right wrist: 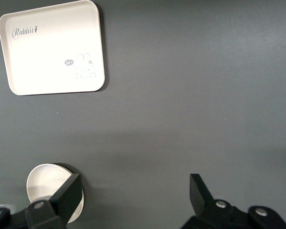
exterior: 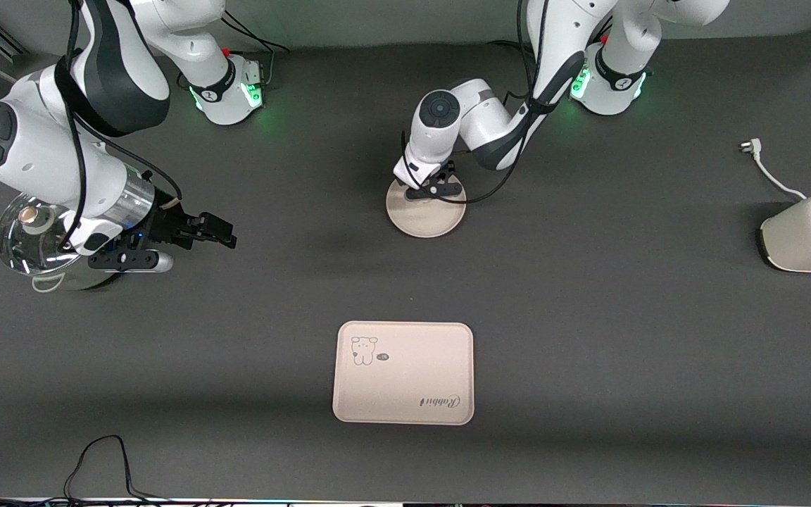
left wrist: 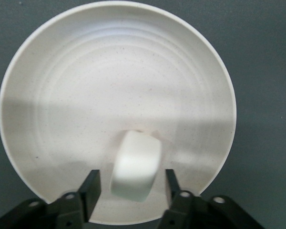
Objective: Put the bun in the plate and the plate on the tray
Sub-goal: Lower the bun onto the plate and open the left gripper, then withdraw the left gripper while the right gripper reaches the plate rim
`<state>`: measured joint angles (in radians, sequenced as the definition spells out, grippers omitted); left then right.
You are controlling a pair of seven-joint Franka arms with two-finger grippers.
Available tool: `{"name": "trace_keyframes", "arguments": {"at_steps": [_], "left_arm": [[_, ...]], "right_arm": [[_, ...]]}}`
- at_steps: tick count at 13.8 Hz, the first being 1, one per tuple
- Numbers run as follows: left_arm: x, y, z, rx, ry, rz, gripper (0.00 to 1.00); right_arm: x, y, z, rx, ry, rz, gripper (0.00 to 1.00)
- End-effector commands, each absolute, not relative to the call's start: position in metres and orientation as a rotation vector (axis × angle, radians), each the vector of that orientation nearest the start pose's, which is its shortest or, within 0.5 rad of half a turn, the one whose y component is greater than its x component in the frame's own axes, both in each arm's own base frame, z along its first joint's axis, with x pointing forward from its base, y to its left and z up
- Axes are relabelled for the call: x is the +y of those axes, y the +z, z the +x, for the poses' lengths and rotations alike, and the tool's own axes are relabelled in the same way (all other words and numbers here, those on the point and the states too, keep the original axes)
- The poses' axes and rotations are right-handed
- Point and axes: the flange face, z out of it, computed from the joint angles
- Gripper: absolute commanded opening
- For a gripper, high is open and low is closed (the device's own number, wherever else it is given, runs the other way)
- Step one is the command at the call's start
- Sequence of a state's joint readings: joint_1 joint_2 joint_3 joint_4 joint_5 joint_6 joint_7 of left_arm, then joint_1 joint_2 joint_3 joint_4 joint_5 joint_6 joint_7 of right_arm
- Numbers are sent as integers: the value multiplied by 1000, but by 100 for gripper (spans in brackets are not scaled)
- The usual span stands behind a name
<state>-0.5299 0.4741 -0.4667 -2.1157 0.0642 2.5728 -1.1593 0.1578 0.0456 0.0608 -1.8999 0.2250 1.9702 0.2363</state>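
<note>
- Your left end effector (exterior: 432, 189) sits low over the plate (exterior: 426, 215), at the edge of the plate that lies farthest from the front camera.
- In the left wrist view the bun (left wrist: 136, 165) lies on the plate (left wrist: 86, 86) between the two fingers (left wrist: 90, 191). The jaws are spread a little wider than the bun, with a gap showing on each side, so nothing is gripped.
- The bun rests a little off the plate's centre; you cannot see it in the front view, where the end effector covers it.
- The plate stands on the dark table (exterior: 588, 317), around the middle, well apart from the tray (exterior: 404, 372) and farther from the front camera than it.
- The tray lies flat with nothing on it, its rabbit drawing and the word "Rabbit" facing up.
- Your right end effector (exterior: 226, 234) hangs over the right arm's end of the table, jaws spread wide and holding nothing; that arm waits.
- Just beside the right end effector a pot with a glass lid (exterior: 32, 236) stands on the table, partly hidden by the arm.
- A cream toaster (exterior: 810, 232) sits at the left arm's end of the table, its white cord and plug (exterior: 754, 148) trailing toward the bases.
</note>
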Motion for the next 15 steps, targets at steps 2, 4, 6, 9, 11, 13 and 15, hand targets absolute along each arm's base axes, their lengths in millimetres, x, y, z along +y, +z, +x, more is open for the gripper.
{"name": "trace_keyframes", "arguments": {"at_steps": [2,4,6,9,11,13,15], "left_arm": [[-483,229,325,-297,158,-3232,100],[-474,260,350,-353,122,-3214,100],[-456,307,389,-416,76,-3190,100],[-399,386,460,-392,15,-3159,100],[-335,427,501,-330,-53,-3151,100],[-247,452,541,-246,-115,-3134,100],[-160,471,564,-167,-107,-3136,100]], "right_arm": [[145,477,558,180,26,-2905,100],[147,475,559,182,23,-2905,100],[154,473,558,171,26,-2904,100],[156,473,559,172,21,-2901,100],[167,471,557,172,19,-2900,100],[192,460,556,212,11,-2895,100],[222,436,555,179,36,-2904,100]]}}
